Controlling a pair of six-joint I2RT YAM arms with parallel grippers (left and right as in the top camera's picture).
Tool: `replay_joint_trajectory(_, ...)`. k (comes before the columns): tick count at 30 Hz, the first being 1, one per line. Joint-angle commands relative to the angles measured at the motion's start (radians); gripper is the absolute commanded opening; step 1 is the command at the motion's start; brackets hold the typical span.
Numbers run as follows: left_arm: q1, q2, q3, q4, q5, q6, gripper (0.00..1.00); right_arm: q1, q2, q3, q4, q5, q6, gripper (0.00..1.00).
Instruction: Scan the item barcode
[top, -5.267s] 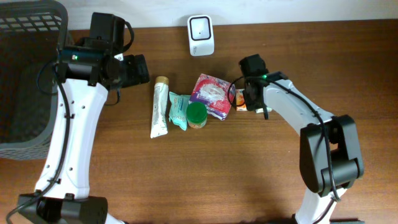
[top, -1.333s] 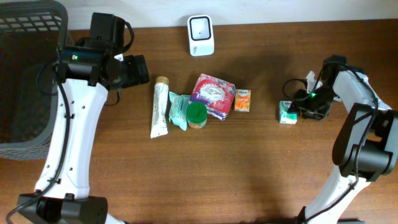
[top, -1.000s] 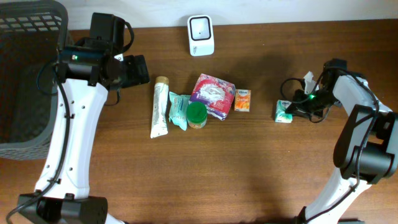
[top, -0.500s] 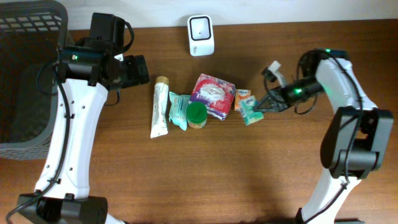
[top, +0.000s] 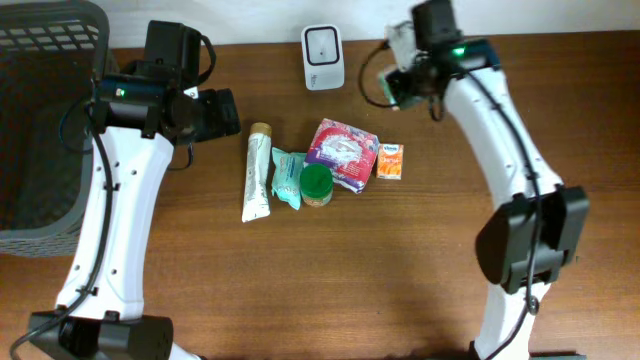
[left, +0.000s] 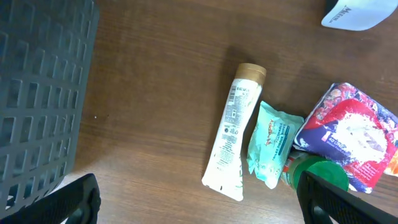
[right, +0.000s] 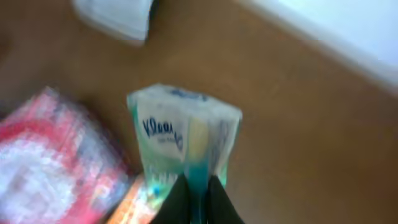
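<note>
Here, the right hand (right: 193, 198) pinches one tissue pack (right: 184, 130) near the single white scanner (top: 323, 57).
Left hand (top: 220, 112) spread wide; on the worktop (top: 330, 280) lie one tube (top: 257, 172), one teal pouch (top: 286, 175), one green-lidded jar (top: 317, 184), one red packet (top: 342, 153), one orange sachet (top: 390, 162).

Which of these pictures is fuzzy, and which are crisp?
Right wrist view: smeared throughout, the tissue pack and red packet soft-edged; left wrist view: crisp, print on the tube visible; overhead view: sharp, evenly lit.

Left end effector (top: 216, 113) spread; right end effector (right: 194, 188) pinched.
</note>
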Motion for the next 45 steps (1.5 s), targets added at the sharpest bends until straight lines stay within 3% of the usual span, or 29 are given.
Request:
replay_joint_trajectory(1,-0.002,0.000,0.000,-0.001,-0.010,0.005,0.99,0.081,0.008,-0.006,0.195,0.187,-0.200,0.04)
replay_joint_trajectory(4,-0.002,0.000,0.000,-0.001,-0.010,0.005,0.99,0.117,0.061,-0.006,0.443,0.187,-0.283,0.04)
replay_joint_trajectory(9,-0.002,0.000,0.000,-0.001,-0.010,0.005,0.99,0.153,0.171,-0.006,0.752,0.195,-0.295,0.04)
replay_joint_trajectory(11,-0.002,0.000,0.000,-0.001,-0.010,0.005,0.99,0.157,0.233,-0.006,0.877,0.178,-0.381,0.04)
replay_joint_trajectory(16,-0.002,0.000,0.000,-0.001,-0.010,0.005,0.99,0.157,0.311,-0.006,0.895,0.185,-0.442,0.04)
replay_joint_trajectory(20,-0.002,0.000,0.000,-0.001,-0.010,0.005,0.99,0.157,0.310,-0.005,0.892,0.186,-0.296,0.04)
replay_joint_trajectory(24,-0.002,0.000,0.000,-0.001,-0.010,0.005,0.99,0.117,0.291,0.092,0.763,0.175,0.030,0.04)
replay_joint_trajectory(26,-0.002,0.000,0.000,-0.001,-0.010,0.005,0.99,0.076,0.289,0.171,0.674,0.151,0.102,0.04)
replay_joint_trajectory(29,-0.003,0.000,0.000,-0.001,-0.010,0.005,0.99,-0.068,0.289,0.338,0.428,0.045,0.312,0.04)
replay_joint_trajectory(32,-0.003,0.000,0.000,-0.001,-0.010,0.005,0.99,-0.229,0.289,0.379,0.264,-0.063,0.457,0.04)
replay_joint_trajectory(38,-0.003,0.000,0.000,-0.001,-0.010,0.005,0.99,-0.549,0.293,0.370,-0.073,-0.050,0.490,0.04)
replay_joint_trajectory(45,-0.003,0.000,0.000,-0.001,-0.010,0.005,0.99,-0.813,0.296,0.346,-0.156,-0.050,0.490,0.04)
